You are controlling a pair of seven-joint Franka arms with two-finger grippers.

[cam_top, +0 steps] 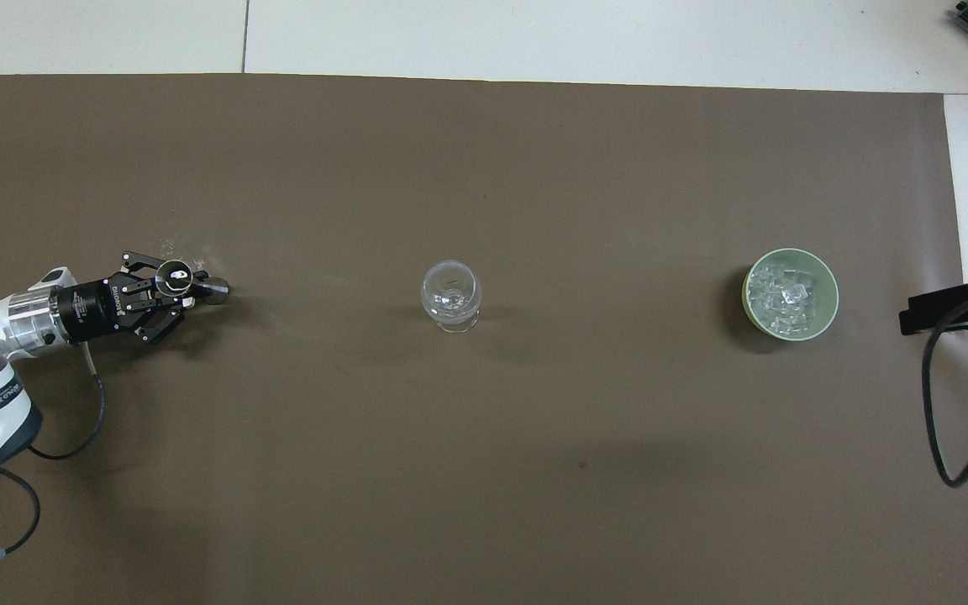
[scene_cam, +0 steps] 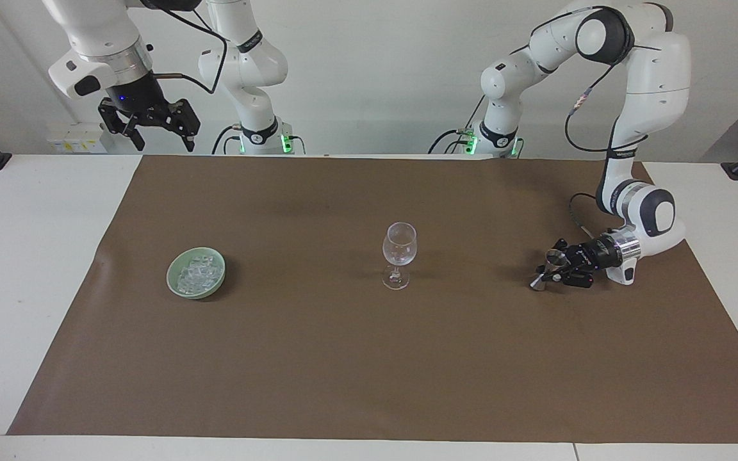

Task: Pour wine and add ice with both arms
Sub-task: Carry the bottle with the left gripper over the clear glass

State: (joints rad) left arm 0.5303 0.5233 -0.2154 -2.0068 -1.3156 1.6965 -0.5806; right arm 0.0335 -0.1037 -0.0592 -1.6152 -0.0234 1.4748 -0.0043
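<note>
Ice [scene_cam: 196,274] lies heaped in a pale green bowl [scene_cam: 177,287] on the brown mat [scene_cam: 369,358], toward the right arm's end of the worktop [scene_cam: 29,256]. The right claw [scene_cam: 148,128] hangs high in the air with its fingers spread apart and empty, over the bowl's end of the mat, well apart from the bowl. An empty wine glass [scene_cam: 399,255] stands upright near the middle of the mat, well apart from the bowl. Toward the left arm's end, the left claw [scene_cam: 556,272] lies low and sideways just above the mat, its fingertips drawn together on a small metal jigger [scene_cam: 548,269], which stands tilted with its foot on the mat. In the overhead view the jigger's open mouth [cam_top: 171,274] shows between the claw's links, and the ice [cam_top: 788,296] sits at the opposite end of the mat, with the wine glass [cam_top: 450,294] between them.
</note>
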